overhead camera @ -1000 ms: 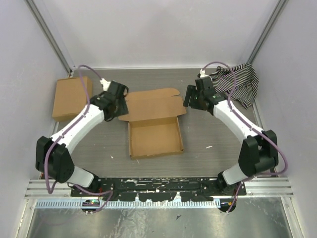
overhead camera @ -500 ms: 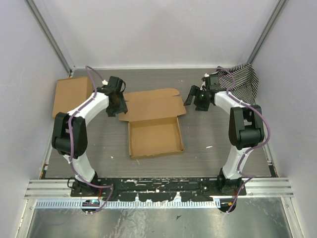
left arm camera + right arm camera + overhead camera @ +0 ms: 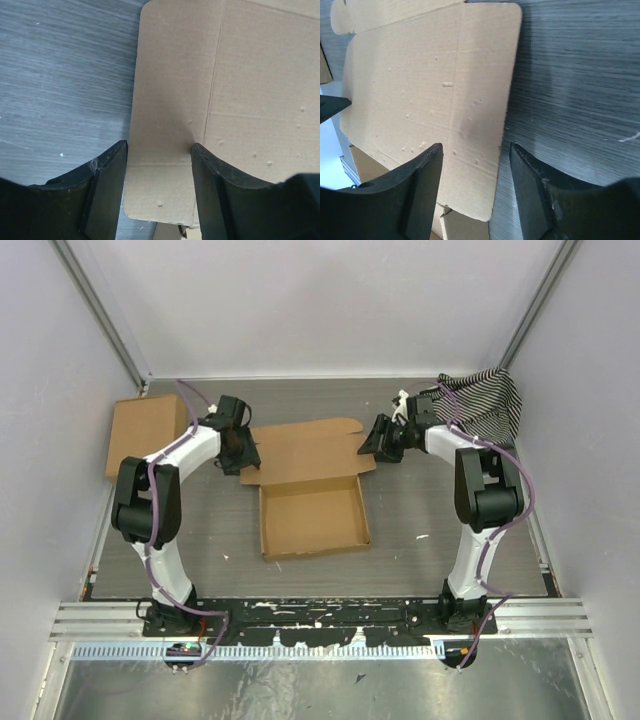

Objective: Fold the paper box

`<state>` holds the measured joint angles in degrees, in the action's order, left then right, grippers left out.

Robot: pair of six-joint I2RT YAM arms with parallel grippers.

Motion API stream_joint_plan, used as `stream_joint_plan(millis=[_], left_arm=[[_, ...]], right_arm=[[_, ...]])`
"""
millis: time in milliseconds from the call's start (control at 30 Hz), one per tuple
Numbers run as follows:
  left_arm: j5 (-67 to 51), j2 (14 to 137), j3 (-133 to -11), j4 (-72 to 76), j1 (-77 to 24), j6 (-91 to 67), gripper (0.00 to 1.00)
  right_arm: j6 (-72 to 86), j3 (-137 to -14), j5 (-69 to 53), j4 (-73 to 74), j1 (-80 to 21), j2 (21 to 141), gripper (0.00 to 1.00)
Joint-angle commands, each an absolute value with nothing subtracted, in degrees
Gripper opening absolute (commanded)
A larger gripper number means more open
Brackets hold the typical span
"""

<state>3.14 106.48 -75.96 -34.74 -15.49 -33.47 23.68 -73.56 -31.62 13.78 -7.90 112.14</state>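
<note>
The top view alone shows the whole scene: the paper box (image 3: pixel 312 490) lies at the middle of the grey table (image 3: pixel 420 510), with its shallow tray toward 6 o'clock and the flat lid panel toward 12 o'clock. A closed cardboard box (image 3: pixel 145 435) is at 9 o'clock and a striped cloth (image 3: pixel 485 405) at 2 o'clock. The left gripper (image 3: pixel 243 452) is at the lid's 9 o'clock end and the right gripper (image 3: pixel 378 438) at its 3 o'clock end. The left wrist view shows close up the matte brown cardboard (image 3: pixel 240 90), with crease lines, small dents and a rounded corner. The left gripper (image 3: pixel 159 150) is about half open, its black fingers on both sides of the side flap and not clamping it. The right wrist view shows the opposite flap (image 3: pixel 420 85) on the streaked wood-grain surface. The right gripper (image 3: pixel 475 150) is equally apart over the flap's edge and holds nothing.
</note>
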Motion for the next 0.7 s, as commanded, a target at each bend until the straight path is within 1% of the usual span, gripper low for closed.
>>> stream_joint_plan(millis=[0,133,200,300,433,667], left_arm=[[-0.26,108.39,-75.32,-31.55,-15.25,-34.23,0.58],[-0.89,108.71,-75.19,-31.16,-15.28,-34.54,0.55],[-1.11,108.21,-75.03,-31.14,-15.27,-34.71,0.52],[-1.01,106.73,-74.79,-30.90,-15.24,-34.80,0.47],[-0.73,104.94,-75.16,-31.73,-15.49,-34.47,0.45],[-0.67,102.72,-76.41,-32.47,-16.88,-34.37,0.44]], right_arm=[[23.29,-76.37,-33.87,11.98,-9.31,112.20,0.58],[22.66,-76.21,-32.24,12.92,-10.10,111.48,0.47],[22.17,-76.09,-30.07,13.73,-10.66,110.49,0.42],[20.85,-76.73,-26.04,15.93,-12.13,109.35,0.37],[19.39,-78.11,-19.41,18.96,-14.83,107.84,0.35],[18.29,-79.91,-11.09,22.29,-18.34,107.13,0.35]])
